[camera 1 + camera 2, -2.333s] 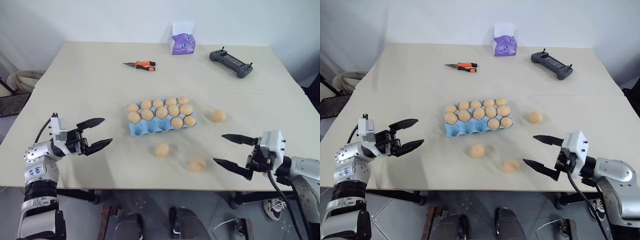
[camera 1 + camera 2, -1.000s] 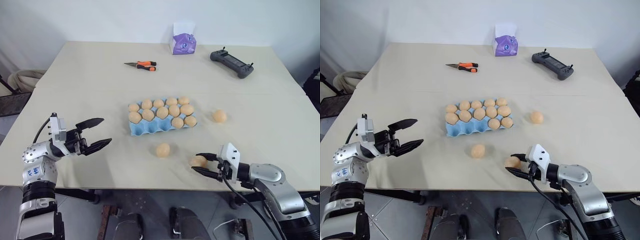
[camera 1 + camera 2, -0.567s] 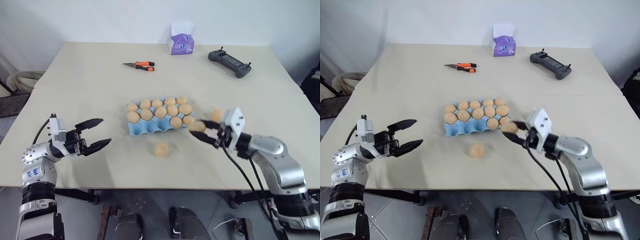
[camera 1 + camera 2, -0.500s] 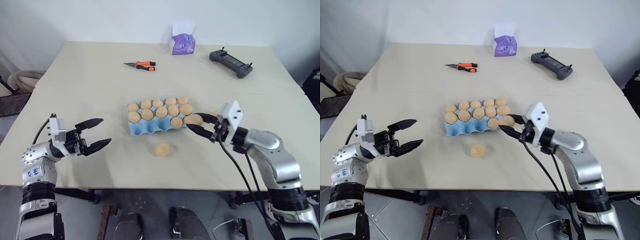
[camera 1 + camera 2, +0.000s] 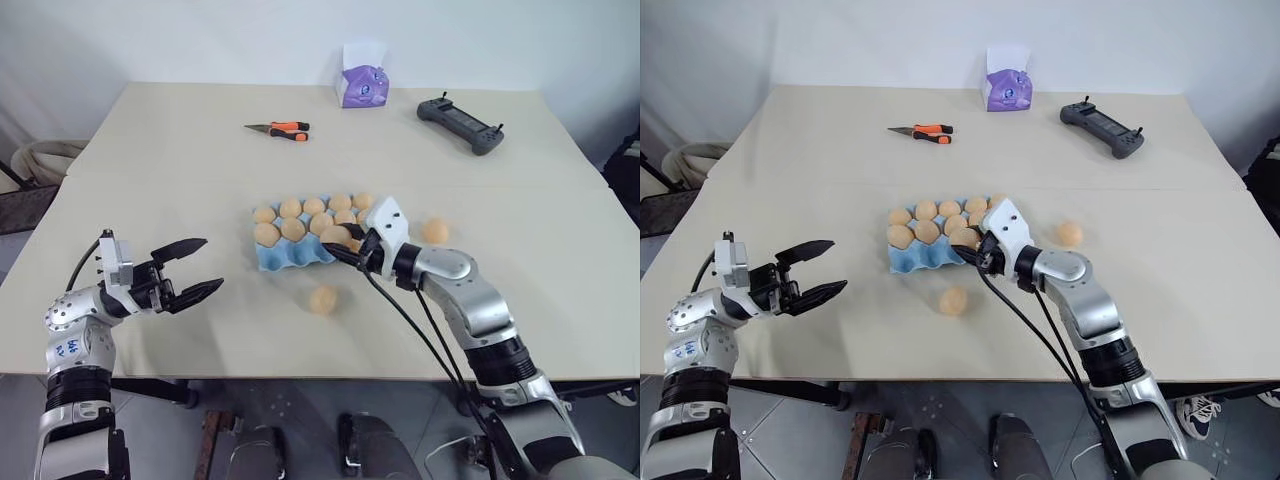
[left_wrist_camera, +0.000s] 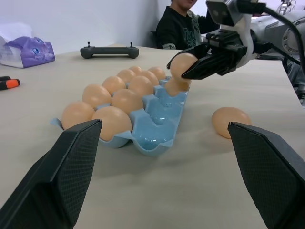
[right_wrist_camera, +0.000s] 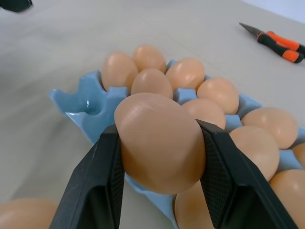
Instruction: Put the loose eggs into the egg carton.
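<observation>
The light blue egg carton [image 5: 290, 258] lies mid-table with eggs in its back two rows, while the near row's three left cups [image 6: 157, 131] show bare blue. My right gripper [image 5: 338, 244] is shut on a pale orange egg [image 7: 159, 140], held just above the near row's middle cup. One black finger [image 7: 95, 183] presses each side of that egg. Two loose eggs lie on the table: one [image 5: 323, 299] in front of the carton, one [image 5: 435, 230] to its right. At the table's left front, my left gripper [image 5: 213, 262] stands open and holds nothing.
Orange-handled pliers [image 5: 280, 128], a purple tissue pack [image 5: 360, 85] and a black controller [image 5: 460, 110] lie along the far side of the table. A person in dark clothing [image 6: 183, 24] sits beyond the table's right side.
My right gripper closed on the egg at the front right, lifted it and carried it left to the carton's near row. The left arm has kept still.
</observation>
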